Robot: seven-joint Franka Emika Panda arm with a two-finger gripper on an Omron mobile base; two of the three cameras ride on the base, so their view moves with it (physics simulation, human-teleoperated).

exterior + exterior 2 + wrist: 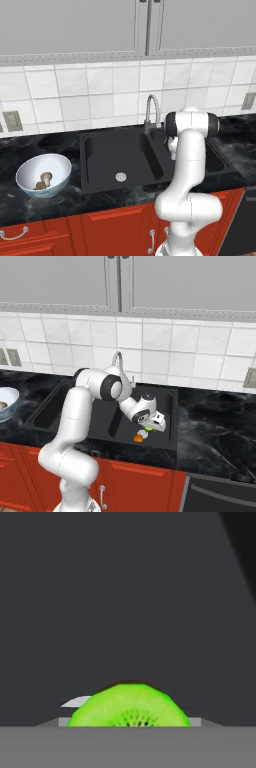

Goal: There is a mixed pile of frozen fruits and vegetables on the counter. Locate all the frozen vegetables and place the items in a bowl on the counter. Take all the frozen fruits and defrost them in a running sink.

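Arm low over the right sink basin, green fruit at the tool.

Left base view: bowl (pixel 44 175) sits on the desk (pixel 30 205) left of the sink (pixel 120 157), w/ two tan mushroom pieces (pixel 43 181) inside; arm hides the right basin. Right base view: tool (pixel 152 427) is down in the right basin, the green fruit (pixel 146 429) just at its tip, the orange fruit (pixel 139 438) just beside, on the near basin floor. Hand view: the green fruit (pixel 129 707) is very close at the bottom, dark basin behind. Cannot tell if tool is grasping the fruit or released.
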